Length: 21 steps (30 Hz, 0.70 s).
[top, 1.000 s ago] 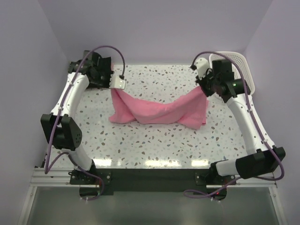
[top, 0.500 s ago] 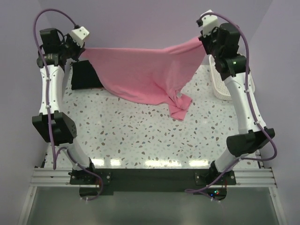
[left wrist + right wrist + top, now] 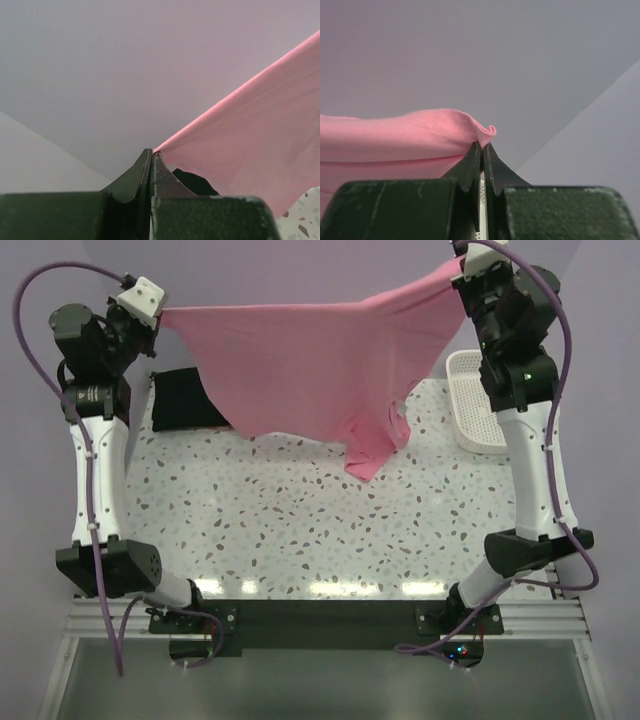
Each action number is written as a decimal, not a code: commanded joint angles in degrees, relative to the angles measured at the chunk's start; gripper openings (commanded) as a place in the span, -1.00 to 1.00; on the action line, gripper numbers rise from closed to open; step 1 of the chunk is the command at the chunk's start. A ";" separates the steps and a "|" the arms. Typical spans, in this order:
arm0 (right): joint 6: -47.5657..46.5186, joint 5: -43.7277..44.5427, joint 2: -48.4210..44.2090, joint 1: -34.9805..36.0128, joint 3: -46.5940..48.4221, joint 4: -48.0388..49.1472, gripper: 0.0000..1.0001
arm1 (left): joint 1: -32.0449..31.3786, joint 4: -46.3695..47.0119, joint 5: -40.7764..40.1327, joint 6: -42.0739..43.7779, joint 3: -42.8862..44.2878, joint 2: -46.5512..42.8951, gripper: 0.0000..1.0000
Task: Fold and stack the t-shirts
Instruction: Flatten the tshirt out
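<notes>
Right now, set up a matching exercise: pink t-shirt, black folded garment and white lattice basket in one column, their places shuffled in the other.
1. pink short-sleeved fabric t-shirt
2. black folded fabric garment
3. white lattice plastic basket

A. on the speckled table, far right
B. held up between the left gripper and the right gripper, both shut on it
C. flat on the table, far left

Pairs: 1-B, 2-C, 3-A

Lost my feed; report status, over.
Left gripper, right gripper shut on pink t-shirt, stretched high between them. Folded black garment back-left, white basket back-right. Nothing in the way.
</notes>
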 commanded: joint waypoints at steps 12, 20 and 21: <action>-4.16 3.47 -14.54 -0.25 3.58 6.05 -1.00 | 0.62 13.76 -5.51 -7.01 -11.16 -22.66 -1.00; -6.79 2.95 -12.09 -0.25 -1.51 11.22 -1.00 | 0.44 11.38 -0.50 -7.81 -7.82 -19.07 -1.00; -7.06 3.03 -11.47 -0.25 -2.47 11.67 -1.00 | 0.35 10.95 0.29 -8.24 -7.64 -18.36 -1.00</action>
